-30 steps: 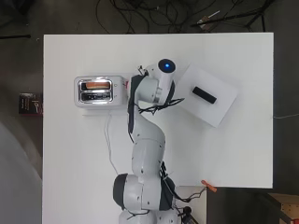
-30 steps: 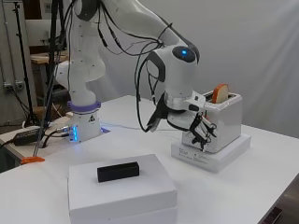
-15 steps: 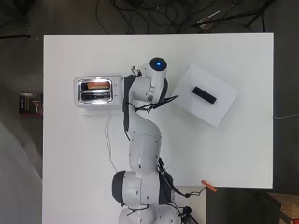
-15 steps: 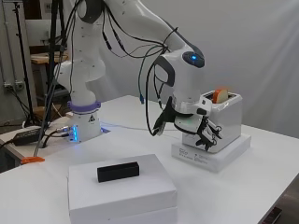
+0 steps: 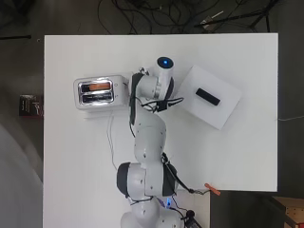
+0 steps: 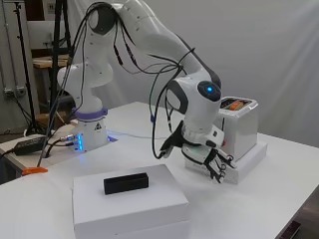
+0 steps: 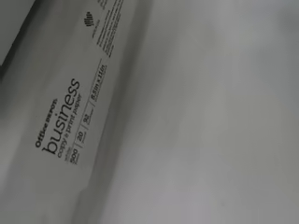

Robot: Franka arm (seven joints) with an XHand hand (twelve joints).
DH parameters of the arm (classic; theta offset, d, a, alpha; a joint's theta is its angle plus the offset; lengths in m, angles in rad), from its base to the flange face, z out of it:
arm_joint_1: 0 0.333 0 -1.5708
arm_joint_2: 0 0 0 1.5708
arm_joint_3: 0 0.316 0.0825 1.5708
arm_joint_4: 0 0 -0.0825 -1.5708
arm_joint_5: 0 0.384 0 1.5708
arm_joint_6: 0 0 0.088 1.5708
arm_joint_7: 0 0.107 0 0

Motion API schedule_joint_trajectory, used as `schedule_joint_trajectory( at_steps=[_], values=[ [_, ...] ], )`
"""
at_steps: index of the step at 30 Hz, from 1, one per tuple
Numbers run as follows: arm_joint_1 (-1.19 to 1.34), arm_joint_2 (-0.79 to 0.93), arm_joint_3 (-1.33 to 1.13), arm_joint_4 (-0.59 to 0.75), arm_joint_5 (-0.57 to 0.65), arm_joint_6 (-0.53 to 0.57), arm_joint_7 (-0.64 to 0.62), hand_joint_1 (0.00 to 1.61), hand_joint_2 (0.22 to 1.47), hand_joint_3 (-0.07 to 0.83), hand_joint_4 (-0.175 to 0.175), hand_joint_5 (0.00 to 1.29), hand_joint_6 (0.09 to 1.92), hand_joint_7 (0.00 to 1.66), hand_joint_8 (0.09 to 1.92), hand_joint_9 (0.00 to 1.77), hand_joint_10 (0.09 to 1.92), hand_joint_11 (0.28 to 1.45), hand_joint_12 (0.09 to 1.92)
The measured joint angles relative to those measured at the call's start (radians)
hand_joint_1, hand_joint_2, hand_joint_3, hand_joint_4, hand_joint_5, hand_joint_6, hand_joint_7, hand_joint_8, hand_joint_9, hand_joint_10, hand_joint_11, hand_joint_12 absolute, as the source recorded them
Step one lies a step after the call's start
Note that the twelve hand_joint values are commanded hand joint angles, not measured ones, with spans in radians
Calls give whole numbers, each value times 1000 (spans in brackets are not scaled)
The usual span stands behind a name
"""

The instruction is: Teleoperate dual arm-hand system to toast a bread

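While hanging just in front of the toaster (image 6: 238, 127), hand (image 6: 212, 160) holding nothing, fingers (image 6: 219, 172) curled loosely downward and spread a little, tips clear of the desk (image 6: 259, 199). Toaster standing on a flat white base (image 6: 246, 167) toward the arm's side of the desk, bread (image 5: 99, 87) sitting in one slot, its orange-brown edge showing at the top (image 6: 234, 104). Hand hidden under the arm in the overhead view, arm bending across beside the toaster (image 5: 95, 92). Lying well apart from the toaster, a white box (image 6: 129, 204) carrying a small black block (image 6: 126, 182) on its top. Resting near the desk's edge by the arm's base, an orange clip (image 6: 34, 171). Filling the wrist view, a white printed wrapper (image 7: 70, 107) beside bare desk surface (image 7: 215, 121), both close up and tilted.
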Motion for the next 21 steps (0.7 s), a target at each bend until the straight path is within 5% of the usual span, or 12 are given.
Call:
schedule_joint_trajectory(
  at_steps=[4,11,21],
  values=[
    [4,-73,15,-4,-34,-20,40,0,1112,1,-76,324,87,768,87,888,87,525,87],
    [8,-406,56,-54,-148,1,162,0,1082,-8,-68,325,87,464,87,550,87,417,87],
    [7,-834,146,-320,-302,-20,400,0,1043,-12,-65,404,87,435,87,531,87,426,87]
  ],
)
